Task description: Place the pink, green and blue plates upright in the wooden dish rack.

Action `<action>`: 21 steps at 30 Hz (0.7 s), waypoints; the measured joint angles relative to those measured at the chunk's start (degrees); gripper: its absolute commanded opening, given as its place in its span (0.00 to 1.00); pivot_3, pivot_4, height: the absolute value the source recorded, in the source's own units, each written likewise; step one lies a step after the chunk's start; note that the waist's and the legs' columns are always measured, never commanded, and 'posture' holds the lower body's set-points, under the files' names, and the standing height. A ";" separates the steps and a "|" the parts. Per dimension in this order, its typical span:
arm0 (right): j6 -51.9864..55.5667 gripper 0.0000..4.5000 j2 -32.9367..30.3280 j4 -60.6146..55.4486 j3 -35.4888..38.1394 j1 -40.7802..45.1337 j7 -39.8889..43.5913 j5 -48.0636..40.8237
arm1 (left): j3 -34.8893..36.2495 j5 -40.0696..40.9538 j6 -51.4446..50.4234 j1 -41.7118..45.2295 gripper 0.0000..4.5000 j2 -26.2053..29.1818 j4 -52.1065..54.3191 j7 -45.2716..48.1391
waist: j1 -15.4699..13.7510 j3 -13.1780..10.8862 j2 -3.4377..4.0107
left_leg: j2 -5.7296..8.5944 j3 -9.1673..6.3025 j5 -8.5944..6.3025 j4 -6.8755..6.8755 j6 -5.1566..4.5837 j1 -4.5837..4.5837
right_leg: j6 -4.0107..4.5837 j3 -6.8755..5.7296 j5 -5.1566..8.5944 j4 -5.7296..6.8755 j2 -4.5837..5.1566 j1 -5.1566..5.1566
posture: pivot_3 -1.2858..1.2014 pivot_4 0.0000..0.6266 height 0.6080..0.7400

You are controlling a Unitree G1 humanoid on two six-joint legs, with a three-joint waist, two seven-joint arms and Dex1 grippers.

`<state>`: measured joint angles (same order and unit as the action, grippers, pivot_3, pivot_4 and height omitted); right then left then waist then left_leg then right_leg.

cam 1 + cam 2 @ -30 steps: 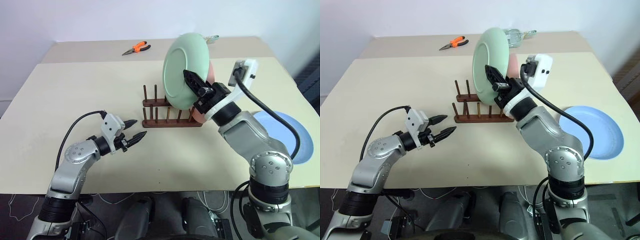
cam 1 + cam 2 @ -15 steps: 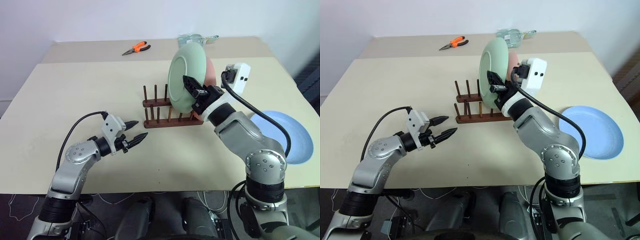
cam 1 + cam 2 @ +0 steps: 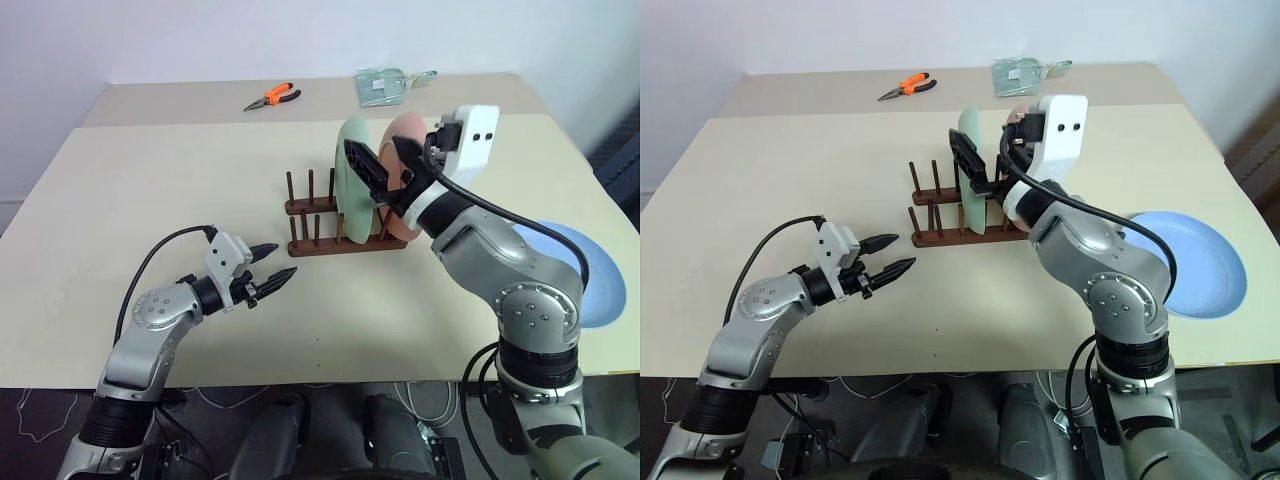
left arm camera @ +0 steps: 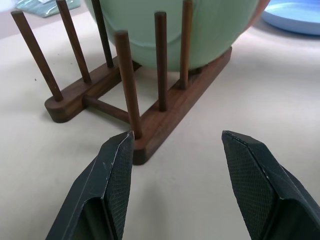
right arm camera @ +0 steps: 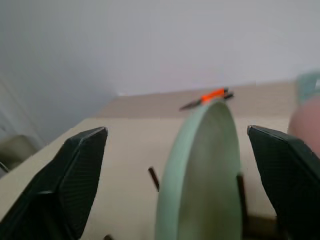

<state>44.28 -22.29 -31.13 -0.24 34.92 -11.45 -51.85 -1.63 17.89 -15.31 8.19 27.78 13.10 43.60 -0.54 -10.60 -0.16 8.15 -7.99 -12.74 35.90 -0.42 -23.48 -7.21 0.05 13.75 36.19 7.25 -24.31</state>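
On the table (image 3: 120,200), toward 7 o'clock from the rack, the left gripper (image 3: 270,279) waits just above the top with its two black fingers partly apart and nothing between them; I think it is parked there so it is out of the way. At 11 o'clock from the rack lie orange-handled pliers (image 3: 272,96), not part of the job. Near the middle stands the wooden dish rack (image 3: 340,235), dark brown, with two long bars and thin round pegs that keep plates from falling over. The green plate (image 3: 352,185) stands on its edge between the pegs, smooth, round and shiny. Just past it, at 3 o'clock, the pink plate (image 3: 408,180) stands up too. The right gripper (image 3: 980,172) has its fingers wide on both sides of the green plate's rim, not squeezing it. At 4 o'clock the blue plate (image 3: 1200,265) lies flat, so I think it goes in next.
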 measured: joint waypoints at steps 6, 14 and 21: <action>-5.60 0.95 -9.64 0.37 0.97 4.54 13.71 9.51 | -0.94 -0.32 -0.02 0.10 0.64 -0.75 -0.01 -0.12 | -0.16 -0.01 -0.03 | 0.00 0.01 0.00 0.02 0.00 -0.01 | -0.01 -0.02 0.00 -0.05 0.01 0.08 | 0.52 0.24 0.98; -7.09 0.97 -24.66 16.03 19.89 -6.61 21.26 18.31 | -2.29 -0.52 -0.03 1.01 0.64 -0.99 -0.73 0.37 | -1.34 0.03 -0.16 | 0.03 0.08 -0.07 0.01 -0.11 -0.01 | -0.01 -0.05 0.00 -0.16 0.09 0.21 | 0.52 0.24 0.98; 0.57 0.97 -24.85 9.96 18.96 -28.13 26.02 20.21 | -4.67 -0.75 -0.12 3.20 0.64 -1.92 -1.76 2.04 | -0.42 0.00 0.10 | -0.06 0.19 -0.06 0.05 -0.10 -0.06 | -0.02 0.03 0.00 -0.02 0.18 0.04 | 0.52 0.24 0.98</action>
<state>44.84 -47.15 -21.18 18.72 6.79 14.57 -31.64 -6.30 17.14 -15.43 11.39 25.86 11.34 45.65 -0.97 -10.60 -0.07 8.08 -7.80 -12.80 35.95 -0.52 -23.53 -7.23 0.08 13.74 36.18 7.43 -24.28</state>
